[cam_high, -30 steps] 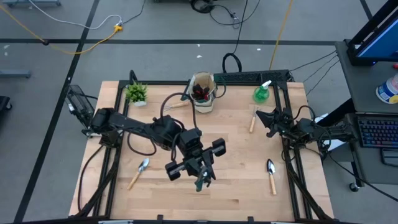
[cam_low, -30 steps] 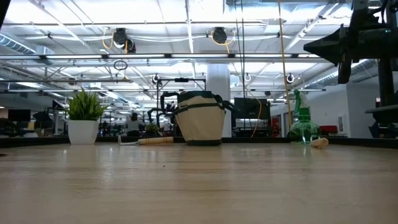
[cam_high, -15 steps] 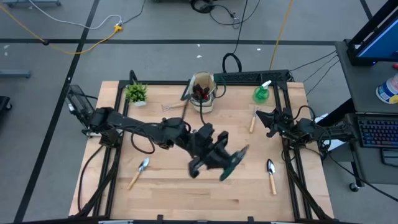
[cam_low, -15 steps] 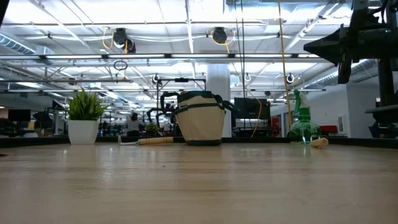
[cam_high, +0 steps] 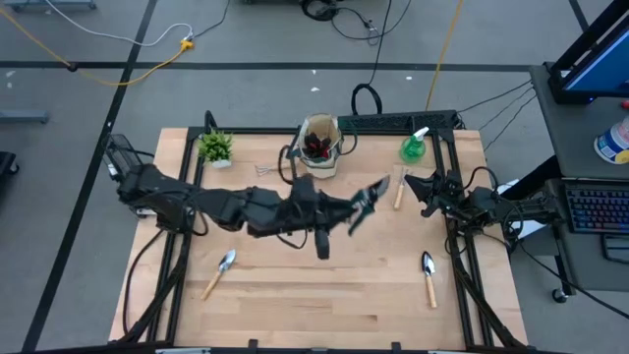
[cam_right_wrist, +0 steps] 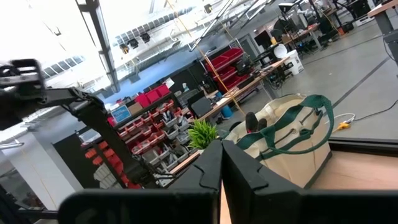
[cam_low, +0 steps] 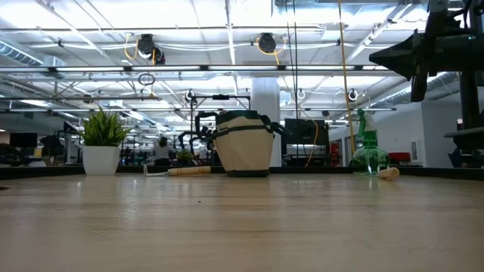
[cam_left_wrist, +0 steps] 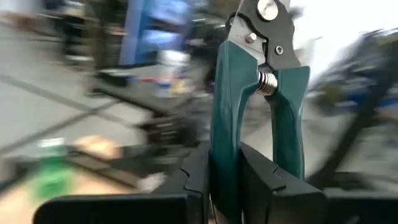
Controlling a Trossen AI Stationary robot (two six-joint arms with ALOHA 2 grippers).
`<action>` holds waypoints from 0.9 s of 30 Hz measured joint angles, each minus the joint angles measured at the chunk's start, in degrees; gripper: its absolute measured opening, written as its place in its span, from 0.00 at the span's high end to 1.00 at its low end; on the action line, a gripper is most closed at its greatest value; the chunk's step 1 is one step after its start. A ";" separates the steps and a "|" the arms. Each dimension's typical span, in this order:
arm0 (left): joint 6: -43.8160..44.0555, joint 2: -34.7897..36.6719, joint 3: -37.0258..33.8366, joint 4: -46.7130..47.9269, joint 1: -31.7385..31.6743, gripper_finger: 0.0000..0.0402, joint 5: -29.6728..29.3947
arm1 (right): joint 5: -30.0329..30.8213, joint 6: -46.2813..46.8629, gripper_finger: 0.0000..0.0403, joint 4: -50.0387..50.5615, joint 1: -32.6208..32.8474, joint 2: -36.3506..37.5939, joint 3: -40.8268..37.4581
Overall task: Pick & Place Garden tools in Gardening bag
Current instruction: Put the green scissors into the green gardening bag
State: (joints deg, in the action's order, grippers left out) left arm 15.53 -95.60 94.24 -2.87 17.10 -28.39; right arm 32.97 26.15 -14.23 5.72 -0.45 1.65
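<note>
My left gripper (cam_high: 339,209) is above the table's middle, just on the near side of the beige gardening bag (cam_high: 319,146), and is shut on the grey-green pruning shears (cam_high: 368,203). The bag stands upright at the far edge with red and dark things inside. It also shows in the low view (cam_low: 243,147). My right gripper (cam_high: 415,187) is shut and empty at the right side. Two trowels (cam_high: 218,272) (cam_high: 428,275) lie near the front. A rake (cam_high: 273,168) lies left of the bag. A green spray bottle (cam_high: 414,147) stands at the far right. My left gripper pinches one green handle of the shears (cam_left_wrist: 224,168) between its two fingers, near the handle's free end. The other handle (cam_left_wrist: 290,137) lies outside, by the other finger (cam_left_wrist: 273,183). The shears stick out forward along the fingers, blades (cam_left_wrist: 267,18) away, lifted clear of the table.
A small potted plant (cam_high: 215,147) stands at the far left. A wooden-handled tool (cam_high: 398,191) lies just in front of my right gripper. Black frame rails run along the table's edges. Bare wood lies between the two trowels.
My left gripper has carried the shears from over the table's near middle toward the far edge and the right, up to just in front of the bag. It has turned, so the shears now point toward the right.
</note>
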 joint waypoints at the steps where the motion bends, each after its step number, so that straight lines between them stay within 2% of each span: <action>1: -0.84 0.52 0.00 2.39 0.35 0.87 -3.53 | 0.00 -0.04 1.00 0.01 0.00 0.00 0.00; 6: -3.96 1.28 0.04 11.17 2.24 0.87 -17.28 | 0.02 -0.04 1.00 -0.05 -0.01 0.00 0.00; 16: -13.80 1.12 0.02 19.85 3.62 0.87 -34.33 | 0.00 -0.04 1.00 -0.03 -0.02 -0.02 0.00; 20: -23.41 1.14 0.02 19.82 2.65 0.87 -40.43 | 0.00 -0.04 1.00 -0.04 -0.02 -0.01 0.00; 27: -41.79 1.14 0.02 19.86 -2.54 0.87 -45.61 | 0.02 -0.04 1.00 -0.05 -0.02 -0.02 0.00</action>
State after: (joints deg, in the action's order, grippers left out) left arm -26.26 -94.45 94.26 16.99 14.56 -74.01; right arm 32.99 26.11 -14.28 5.69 -0.47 1.65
